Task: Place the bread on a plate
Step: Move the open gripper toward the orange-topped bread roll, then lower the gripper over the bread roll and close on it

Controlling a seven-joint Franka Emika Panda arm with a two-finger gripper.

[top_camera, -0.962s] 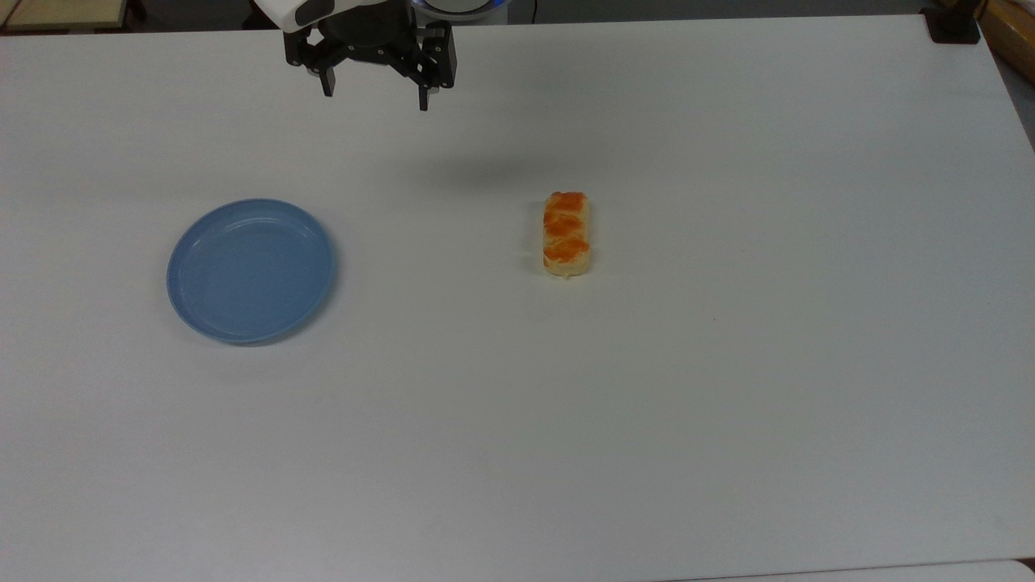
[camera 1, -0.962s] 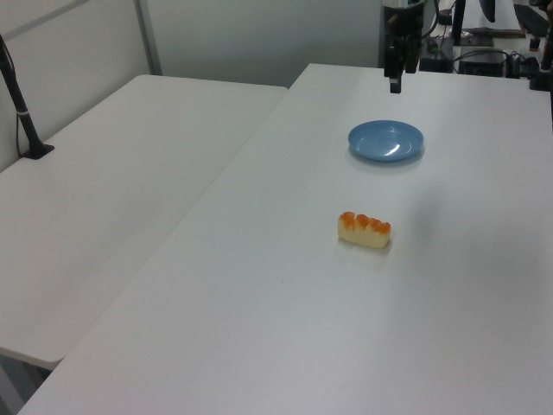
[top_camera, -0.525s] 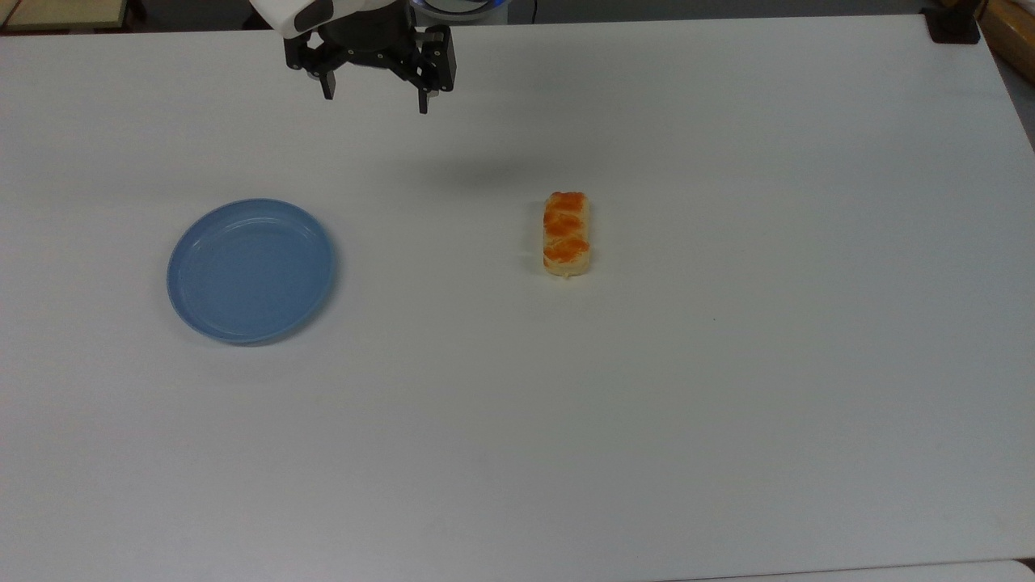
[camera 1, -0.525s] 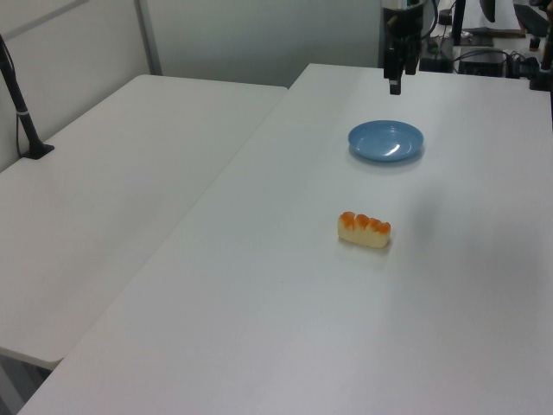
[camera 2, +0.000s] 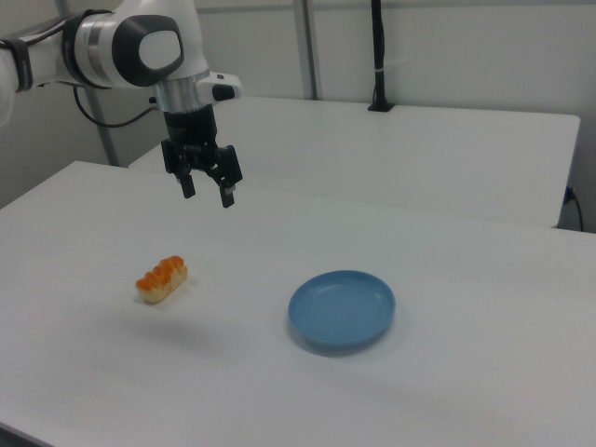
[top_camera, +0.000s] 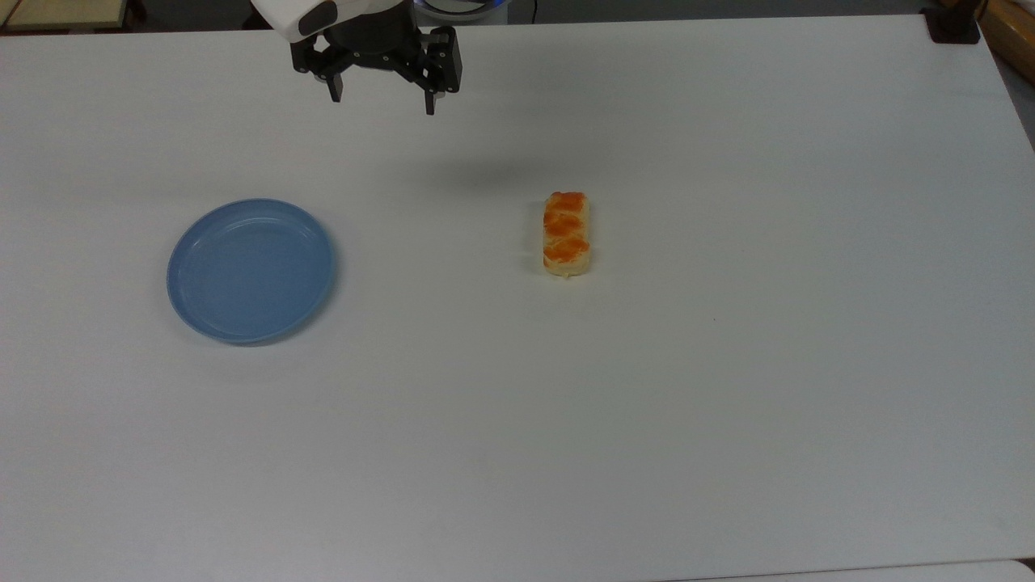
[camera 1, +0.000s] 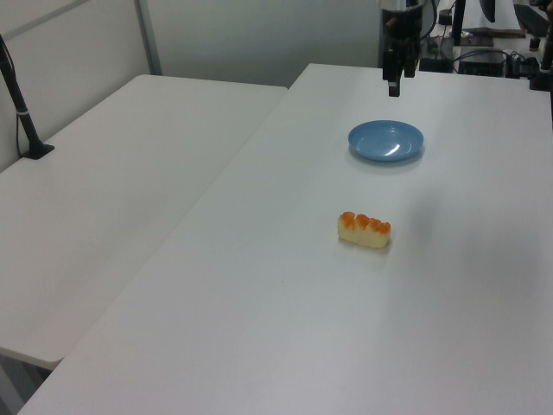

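Approach step: bread untouched, gripper not yet over it.

Bread (top_camera: 566, 234) lies flat on the white table (top_camera: 728, 404), humps up, well apart from the plate (top_camera: 251, 271), which sits off toward the top view's left. Long axis runs up-down in the top view; in the right view it slants toward the arm's side, with the loaf (camera 2: 162, 279) to the plate's (camera 2: 341, 309) left. Gripper (top_camera: 380, 103) hangs high near the table's far edge, fingers spread and holding nothing, above neither object. Judgement: next move calls for travel over the loaf's middle, fingers set across the short width, then descent. Bread likely soft; a light squeeze should do.
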